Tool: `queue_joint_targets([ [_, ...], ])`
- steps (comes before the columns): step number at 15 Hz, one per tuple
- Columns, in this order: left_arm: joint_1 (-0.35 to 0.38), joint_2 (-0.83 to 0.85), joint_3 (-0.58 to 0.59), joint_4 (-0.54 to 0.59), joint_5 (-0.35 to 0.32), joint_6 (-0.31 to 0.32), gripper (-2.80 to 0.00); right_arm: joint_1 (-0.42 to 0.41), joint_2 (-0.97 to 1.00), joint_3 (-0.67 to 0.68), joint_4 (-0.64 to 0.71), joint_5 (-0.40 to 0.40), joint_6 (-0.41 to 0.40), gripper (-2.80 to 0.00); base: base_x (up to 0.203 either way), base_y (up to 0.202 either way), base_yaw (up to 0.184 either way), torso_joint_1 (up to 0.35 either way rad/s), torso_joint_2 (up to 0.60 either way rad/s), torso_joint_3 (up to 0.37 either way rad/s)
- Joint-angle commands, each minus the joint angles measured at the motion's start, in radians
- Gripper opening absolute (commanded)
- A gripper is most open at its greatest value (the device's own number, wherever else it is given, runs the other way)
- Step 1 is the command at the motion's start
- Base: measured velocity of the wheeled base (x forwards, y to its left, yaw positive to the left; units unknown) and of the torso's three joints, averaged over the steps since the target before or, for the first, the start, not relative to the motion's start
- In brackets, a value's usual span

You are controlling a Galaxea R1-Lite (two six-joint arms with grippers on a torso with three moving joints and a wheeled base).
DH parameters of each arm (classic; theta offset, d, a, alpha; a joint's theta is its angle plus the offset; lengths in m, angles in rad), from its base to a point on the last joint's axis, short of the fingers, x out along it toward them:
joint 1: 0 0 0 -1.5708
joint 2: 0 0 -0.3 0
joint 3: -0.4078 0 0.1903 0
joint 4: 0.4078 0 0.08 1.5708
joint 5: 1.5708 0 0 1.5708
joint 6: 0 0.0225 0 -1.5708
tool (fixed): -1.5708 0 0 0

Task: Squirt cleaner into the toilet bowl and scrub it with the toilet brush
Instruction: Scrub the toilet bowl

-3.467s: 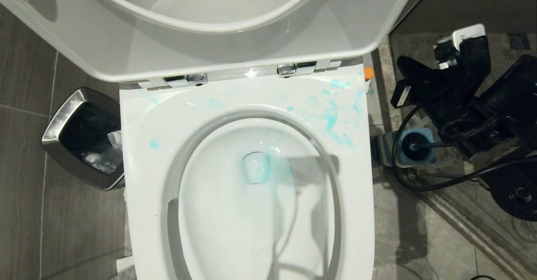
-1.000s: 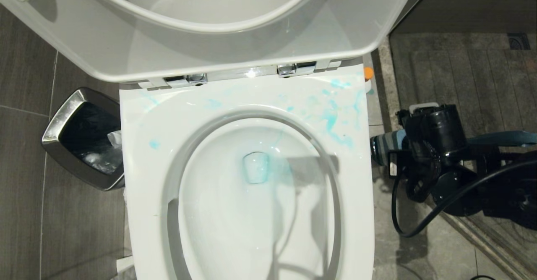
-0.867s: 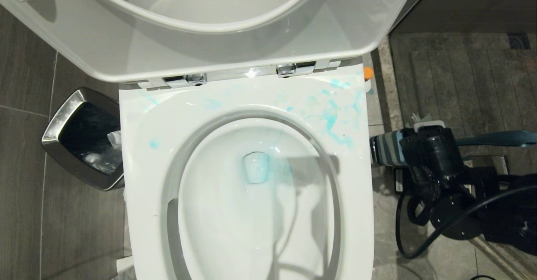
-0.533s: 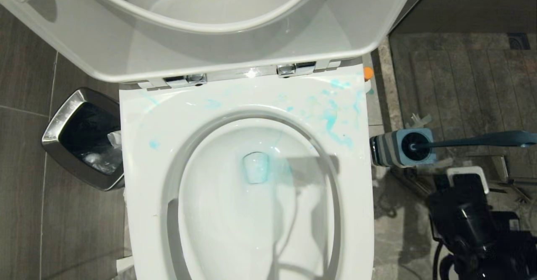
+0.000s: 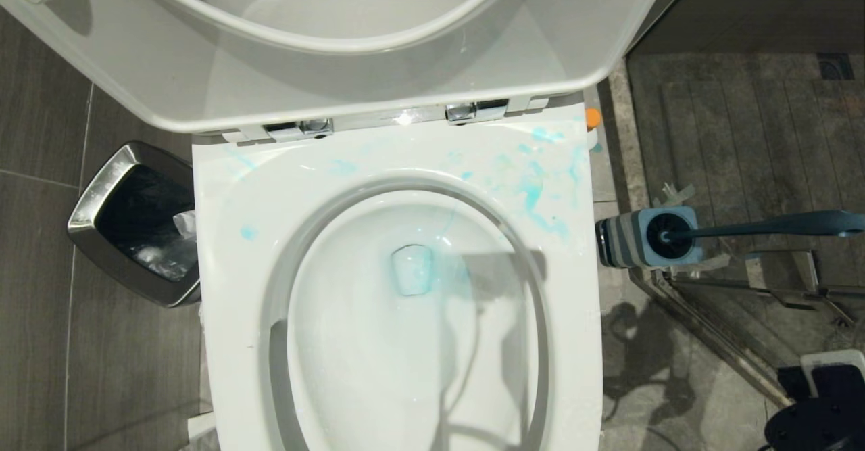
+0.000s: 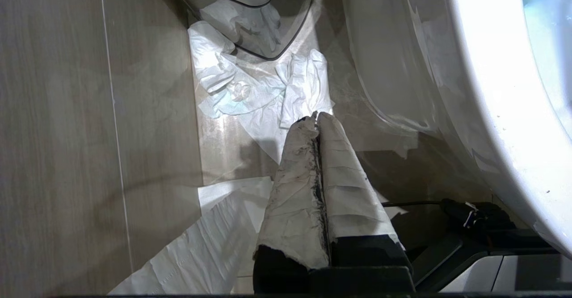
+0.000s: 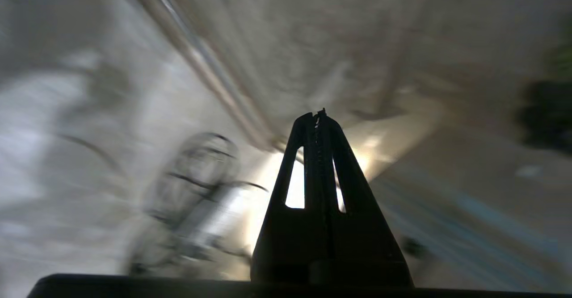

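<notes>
Blue-grey brush stands in its holder beside the bowl, well apart from my right hand, which is closed and empty, low by the floor.

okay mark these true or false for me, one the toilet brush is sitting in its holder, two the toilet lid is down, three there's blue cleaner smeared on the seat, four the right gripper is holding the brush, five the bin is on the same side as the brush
1. The toilet brush sits in its holder. True.
2. The toilet lid is down. False: it is raised.
3. Blue cleaner is smeared on the seat. True.
4. The right gripper holds the brush. False: it is shut on nothing.
5. The bin is on the brush's side. False: it stands on the opposite side of the toilet.
</notes>
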Motion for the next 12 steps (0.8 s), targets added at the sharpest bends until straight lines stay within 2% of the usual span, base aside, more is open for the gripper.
queue_joint_targets([
  [1, 0.000, 0.001, 0.000, -0.001, 0.000, 0.000, -2.80, -0.045, -0.101, 0.013, 0.141, -0.008, -0.014, -2.80, 0.000, 0.000, 0.000, 0.000, 0.00, 0.000],
  [2, 0.000, 0.001, 0.000, -0.001, 0.000, 0.000, -2.80, -0.046, -0.129, 0.014, 0.153, 0.032, -0.024, -2.80, 0.000, 0.000, 0.000, 0.000, 0.00, 0.000],
  [3, 0.000, 0.001, 0.000, -0.001, 0.000, 0.000, -2.80, -0.047, -0.148, -0.003, 0.137, 0.144, -0.036, -2.80, 0.000, 0.000, 0.000, 0.000, 0.00, 0.000],
  [4, 0.001, 0.001, 0.000, -0.001, 0.000, 0.000, -2.80, -0.055, -0.168, -0.029, 0.087, 0.296, -0.061, -2.80, 0.000, 0.000, 0.000, 0.000, 0.00, 0.000],
  [5, 0.000, 0.001, 0.000, -0.001, 0.000, 0.000, -2.80, -0.093, -0.188, -0.042, 0.019, 0.460, -0.136, -2.80, 0.000, 0.000, 0.000, 0.000, 0.00, 0.000],
  [7, 0.000, 0.001, 0.000, -0.001, 0.000, 0.000, -2.80, -0.156, -0.229, -0.013, -0.179, 0.742, -0.354, -2.80, 0.000, 0.000, 0.000, 0.000, 0.00, 0.000],
  [8, 0.000, 0.001, 0.000, -0.001, 0.000, 0.000, -2.80, -0.169, -0.237, 0.029, -0.270, 0.795, -0.443, -2.80, 0.000, 0.000, 0.000, 0.000, 0.00, 0.000],
  [9, 0.000, 0.001, 0.000, -0.001, 0.000, 0.000, -2.80, -0.175, -0.241, 0.044, -0.302, 0.812, -0.472, -2.80, 0.000, 0.000, 0.000, 0.000, 0.00, 0.000],
  [12, 0.000, 0.001, 0.000, -0.001, 0.000, 0.000, -2.80, -0.176, -0.220, -0.009, -0.310, 0.800, -0.475, -2.80, 0.000, 0.000, 0.000, 0.000, 0.00, 0.000],
])
